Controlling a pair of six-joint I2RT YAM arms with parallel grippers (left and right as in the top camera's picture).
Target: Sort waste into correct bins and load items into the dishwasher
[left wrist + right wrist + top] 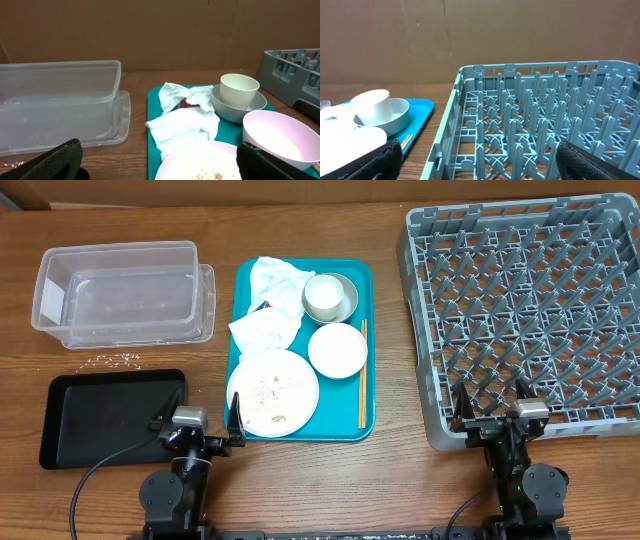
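Observation:
On the teal tray (pixel 352 270) lie two crumpled napkins (pixel 272 280), a plate (pixel 272 390) with rice scraps, a small white bowl (pixel 337 350), a white cup (pixel 322 295) inside a grey-green bowl (pixel 348 308), and chopsticks (pixel 362 375). A red wrapper (pixel 182 104) peeks out between the napkins. The clear tub (pixel 115 290) and the black tray (pixel 110 415) stand at the left, the dish rack (pixel 530 310) at the right. My left gripper (pixel 197 425) is open and empty before the plate (pixel 200 160). My right gripper (pixel 492 420) is open and empty at the rack's near edge (pixel 445 150).
Loose rice scraps (pixel 115 360) lie on the wood between the tub and the black tray. A cardboard wall closes off the far side of the table. The tub's lid sits under the tub and sticks out to its right.

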